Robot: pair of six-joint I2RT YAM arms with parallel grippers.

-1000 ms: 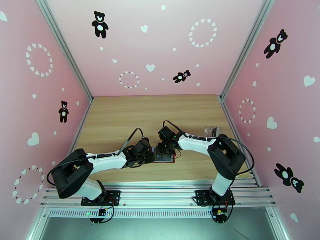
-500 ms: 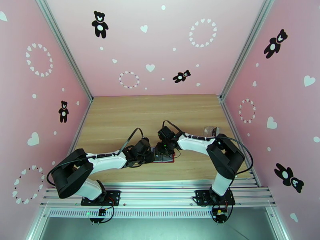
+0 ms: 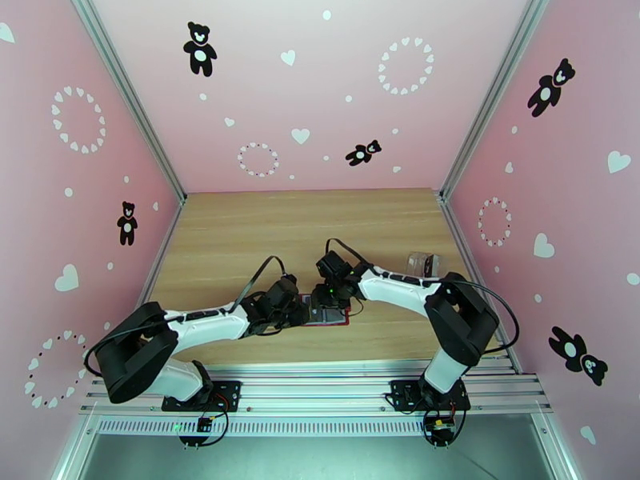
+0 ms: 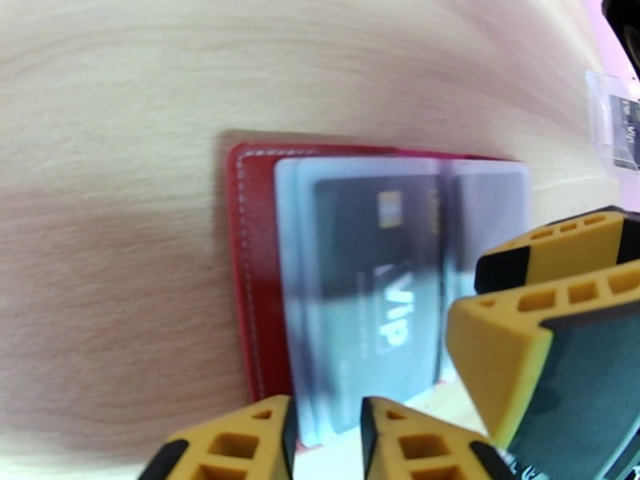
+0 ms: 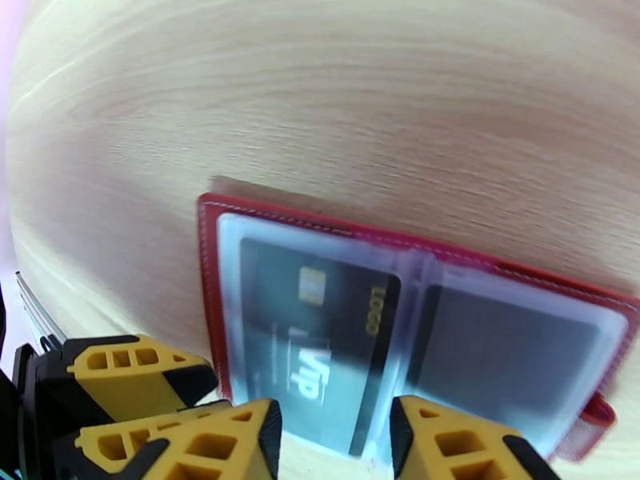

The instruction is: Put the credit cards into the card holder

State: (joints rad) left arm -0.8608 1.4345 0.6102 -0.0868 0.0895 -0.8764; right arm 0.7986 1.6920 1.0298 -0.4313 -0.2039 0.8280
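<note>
**Table** (image 3: 240, 226): wooden top, carrying every item below.

**Wallet** (image 4: 246, 266): dark-red and book-style. It is lying opened flat near the table's front edge, with its clear pockets facing up. Probably it is being kept spread so that cards can slide in.

**Pouch** (image 3: 422, 262): clear plastic, sitting well apart to the right and holding VIP cards.

**Left gripper** (image 4: 326, 430): reaching in low from the left. Its jaws are standing a little apart, straddling the pocket's near edge, and I cannot tell whether they are touching it.

**Right gripper** (image 5: 336, 434): leaning in from the right just beside the left gripper. Its jaws are also apart over the same edge, seemingly steadying the wallet rather than clamping anything.

**Card** (image 5: 320, 338): dark grey, marked "VIP". It is sitting slightly askew inside the clear pocket of the half beside the left gripper. The other half is showing dark, and I cannot tell whether that is a card.
</note>
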